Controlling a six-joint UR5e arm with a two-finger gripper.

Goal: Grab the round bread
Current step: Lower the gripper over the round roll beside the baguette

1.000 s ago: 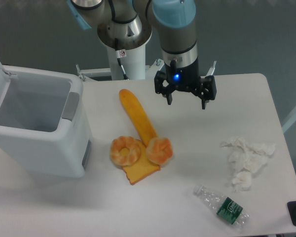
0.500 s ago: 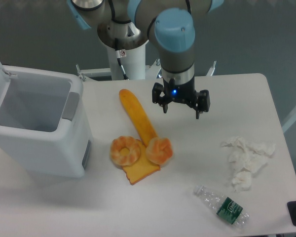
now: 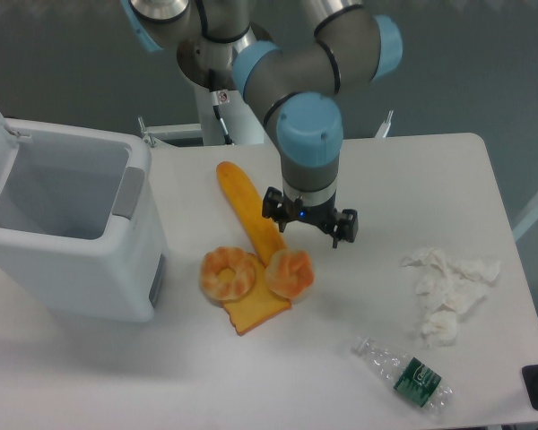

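Hovering just above and slightly behind the target, my gripper [image 3: 310, 228] has its two fingers spread wide with nothing between them. One finger hangs over the lower end of the baguette [image 3: 249, 211], the other over bare table [image 3: 430, 179] to the right. The round bread [image 3: 290, 273] sits just below and a little left of the midpoint between the fingers. It is touching the baguette's tip and resting partly on the flat toast slice [image 3: 255, 311], with the ring-shaped bun [image 3: 229, 273] close on its left.

I judge this is the approach step. To do it well I want to bring the wrist a touch forward and left so the bun is centred. I would also turn the wrist so one finger goes down in the narrow gap beside the ring-shaped bun and the other on the open side, clear of the baguette. Descending as things stand risks the left finger landing on the baguette. I would close gently, low on the bun's sides.
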